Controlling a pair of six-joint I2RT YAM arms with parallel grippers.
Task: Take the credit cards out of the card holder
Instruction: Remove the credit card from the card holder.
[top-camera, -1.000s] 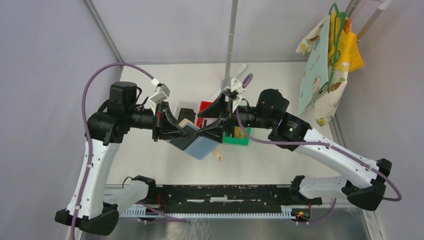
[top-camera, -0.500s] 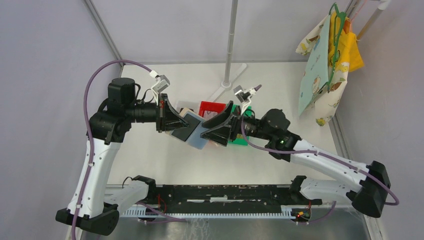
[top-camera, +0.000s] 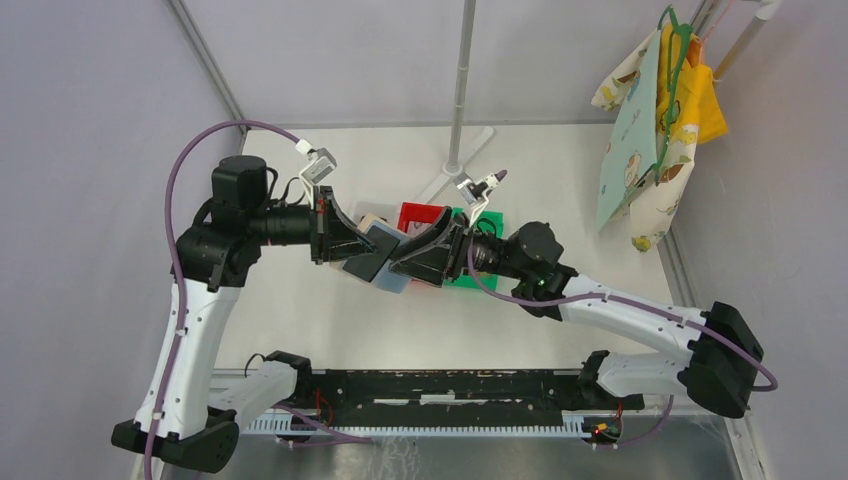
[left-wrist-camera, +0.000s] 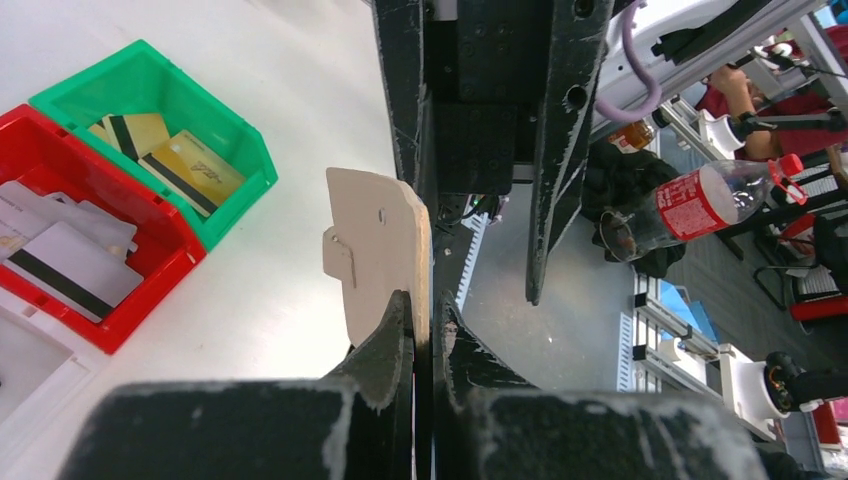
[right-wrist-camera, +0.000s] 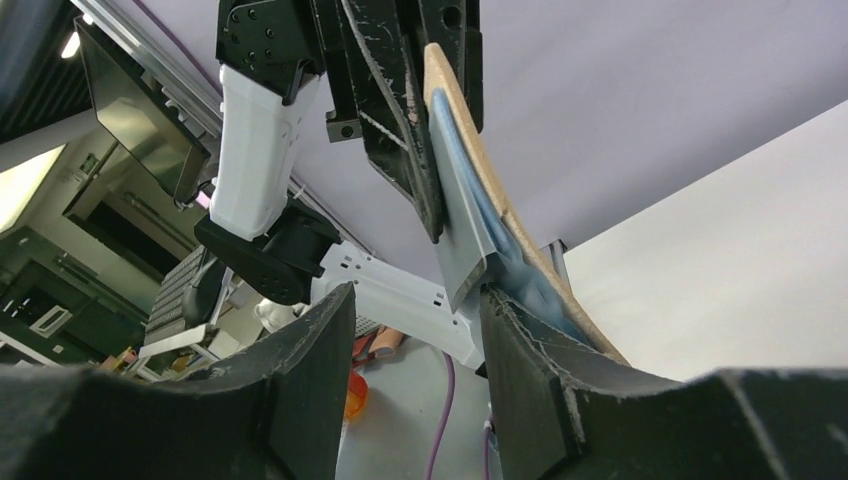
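My left gripper (top-camera: 372, 258) is shut on the tan card holder (top-camera: 383, 240) and holds it above the table; in the left wrist view (left-wrist-camera: 425, 305) its jaws pinch the tan flap (left-wrist-camera: 385, 240). My right gripper (top-camera: 400, 262) is open right beside the holder. In the right wrist view (right-wrist-camera: 415, 300) the corner of a grey card (right-wrist-camera: 462, 240) sticks out of the light blue pocket (right-wrist-camera: 530, 285) and hangs between the open jaws. The right finger (right-wrist-camera: 545, 370) touches the pocket. Gold cards (left-wrist-camera: 185, 165) lie in the green bin, silvery-white cards (left-wrist-camera: 65, 260) in the red bin.
The red bin (top-camera: 412, 212) and green bin (top-camera: 482, 282) stand on the table under the right gripper; they also show in the left wrist view (left-wrist-camera: 150, 300), (left-wrist-camera: 240, 195). A pole (top-camera: 462, 90) rises at the back. Cloths (top-camera: 650, 130) hang at the right.
My right arm has swung down, bringing its open gripper up to the holder's free edge. My left gripper has drawn the holder slightly left and back.
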